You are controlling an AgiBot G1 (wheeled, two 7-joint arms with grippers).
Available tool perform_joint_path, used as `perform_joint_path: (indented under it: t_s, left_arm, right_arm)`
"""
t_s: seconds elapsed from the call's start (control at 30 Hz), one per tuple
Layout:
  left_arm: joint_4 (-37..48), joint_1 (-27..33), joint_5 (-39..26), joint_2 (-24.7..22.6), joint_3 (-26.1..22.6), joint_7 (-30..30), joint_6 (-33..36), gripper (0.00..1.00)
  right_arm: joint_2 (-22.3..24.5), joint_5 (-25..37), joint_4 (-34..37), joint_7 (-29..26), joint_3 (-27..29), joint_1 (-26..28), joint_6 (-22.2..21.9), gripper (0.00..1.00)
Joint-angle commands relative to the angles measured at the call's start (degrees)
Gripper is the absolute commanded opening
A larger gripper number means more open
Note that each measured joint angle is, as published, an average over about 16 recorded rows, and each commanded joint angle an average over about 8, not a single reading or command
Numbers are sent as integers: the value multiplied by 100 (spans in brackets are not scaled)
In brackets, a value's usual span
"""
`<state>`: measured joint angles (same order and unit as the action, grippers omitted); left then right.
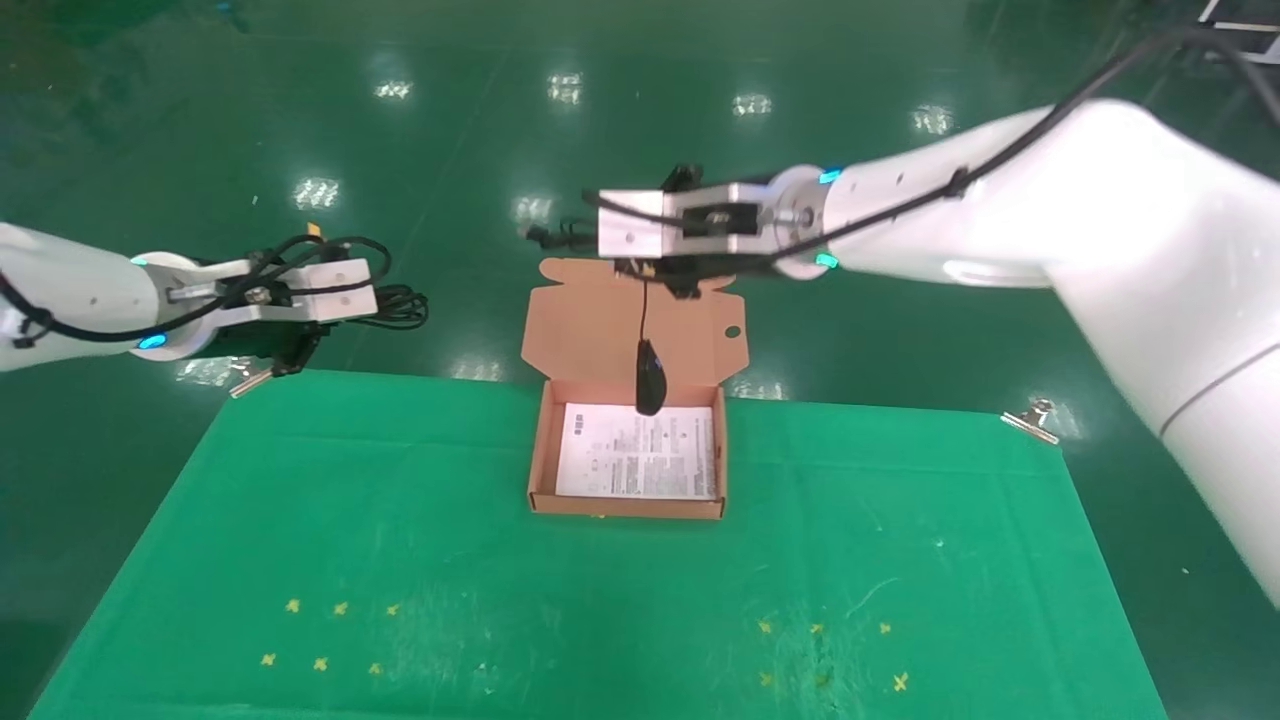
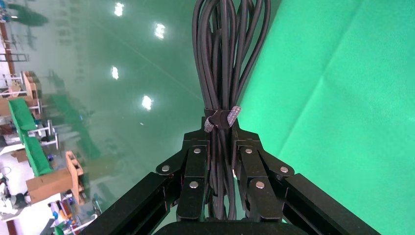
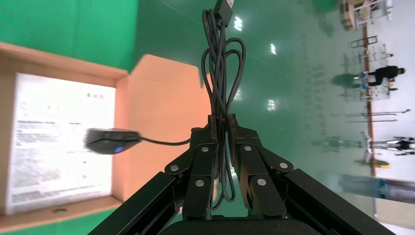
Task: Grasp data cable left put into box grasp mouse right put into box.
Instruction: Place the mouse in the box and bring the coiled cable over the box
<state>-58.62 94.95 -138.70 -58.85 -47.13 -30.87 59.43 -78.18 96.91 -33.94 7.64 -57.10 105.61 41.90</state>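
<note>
Nearest the head camera lies the green worktop (image 1: 600, 600), carrying small yellow cross marks near its front edge and a metal clip (image 1: 1030, 418) at its far right corner.

The box (image 1: 543, 440) sits open at the centre of the worktop, a printed sheet (image 1: 620, 465) lying flat in its tray and its lid flap standing up at the far side.

Right end effector (image 1: 672, 275): positioned above the far edge of the box, well above the top of the lid flap. Its fingers (image 3: 203, 164) are clamped together on the coiled part of the mouse cord (image 3: 222, 73), with the USB plug (image 3: 224, 7) at the end of the coil. The mouse (image 1: 649, 377) hangs by its cord directly below this end effector, suspended over the far part of the tray; whether it touches the printed sheet cannot be told.

Left end effector (image 1: 300, 345): held off the worktop, beyond its far left corner and well apart from the box. Its fingers (image 2: 195, 171) are clamped on the data cable (image 2: 225, 58), a bundle of long loops bound by a strap (image 2: 222, 119) just beyond the fingertips. The loops extend outward from this end effector.
</note>
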Motion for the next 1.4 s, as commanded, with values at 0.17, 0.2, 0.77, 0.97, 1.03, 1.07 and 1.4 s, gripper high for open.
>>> perform_joint_path:
  t_s: [0.17,0.2,0.77,0.97,1.03,1.07,1.4]
  left_arm:
    - [-67,-25,-96,10,-10,-135,63,0]
    - [-76,-28,-100,12,-10,-142,66,0]
    - [-128,-43,-123,23,-11,-182,84,0]
    - [-130,-43,-124,24,-11,-184,85,0]
    - [-130,-44,-124,24,-11,-184,85,0]
    - [-130,-44,-124,24,-11,-185,85,0]
    - [-131,-44,-125,24,-11,-185,85,0]
  right_arm:
    - [-17,-197,-102,-225,-344,-120,-135,0]
    - [-19,-236,-120,-258,-401,-130,-163,0]
    - [-40,-1055,-416,-716,-1486,-286,-743,0]
    - [-24,-1297,-135,-937,-1807,-388,-833,0]
    - [-21,-1374,-18,-1007,-1888,-434,-837,0]
    - [-20,-1410,34,-1033,-1924,-457,-839,0]
    - [-39,-1629,249,-1146,-2276,-752,-997,0]
